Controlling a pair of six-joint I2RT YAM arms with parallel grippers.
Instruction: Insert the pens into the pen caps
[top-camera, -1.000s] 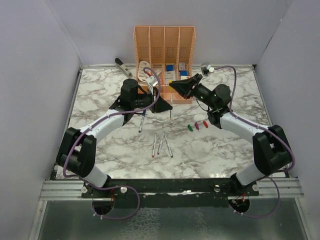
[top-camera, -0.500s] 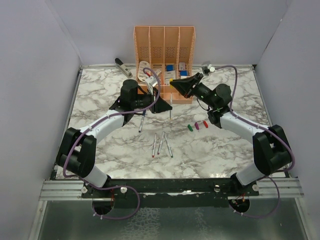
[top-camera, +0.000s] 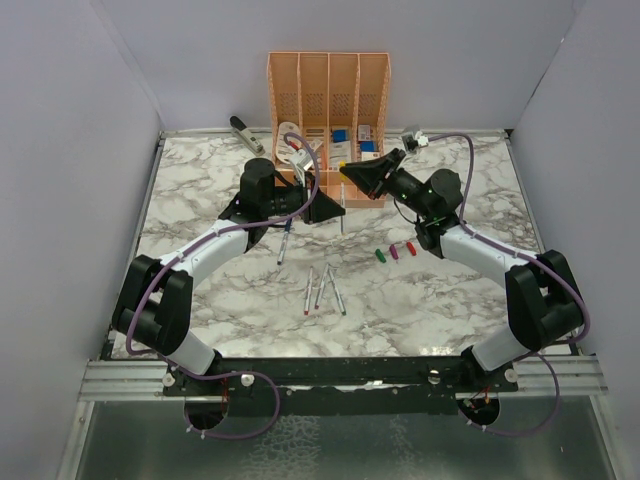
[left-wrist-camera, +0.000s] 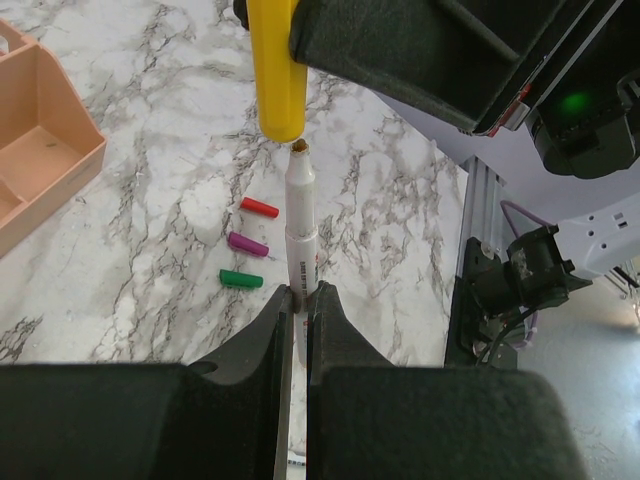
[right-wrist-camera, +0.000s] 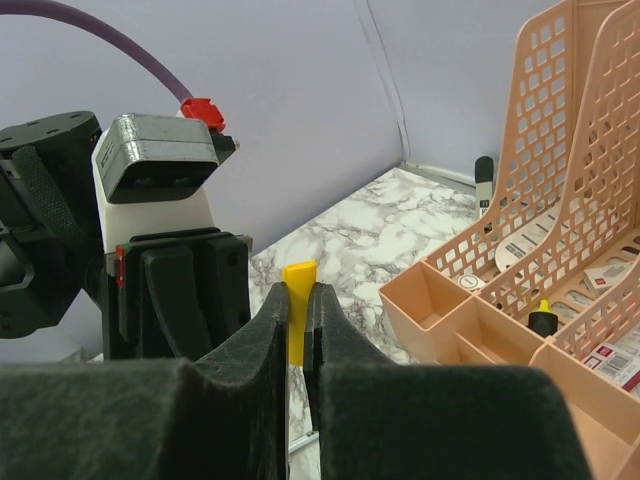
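**Pen Tip Just Short of the Yellow Cap's Mouth**

The left claw (left-wrist-camera: 302, 300) was closed tight on a thin white pen with a small dark tip (left-wrist-camera: 300, 220). It gripped low on the barrel, and the pen's long axis ran crosswise to the fingers. Directly ahead, facing it, the right claw (right-wrist-camera: 297, 300) was pinched shut on a stubby yellow plastic cap (left-wrist-camera: 277, 70), whose open mouth pointed back at the pen. The tip sat just short of that mouth, not yet inside. It seemed to line up nearer one edge of the opening than its middle. The coming push therefore appeared to need a small sideways correction before the claws drew together along the pen's length. Neither arm was nearer, since each carried its own half.

Beneath and to one side of the left claw, a short red cap (left-wrist-camera: 259, 207), a purple cap (left-wrist-camera: 247, 243) and a green cap (left-wrist-camera: 240, 279) lay in a row on the marble-patterned worktop (top-camera: 200, 210), well apart from the held pair. Back toward the arm bases lay three loose white pens (top-camera: 322, 286) in a cluster and a fourth pen (top-camera: 284, 243) alone. A blue cap sat on the fourth pen.

A peach plastic desk organiser (top-camera: 328, 75) stood just behind the right claw, and a grey stapler (top-camera: 246, 135) lay beyond the left claw. Nothing stood between tip and mouth, though a wide swing by the right claw could probably clip the organiser.
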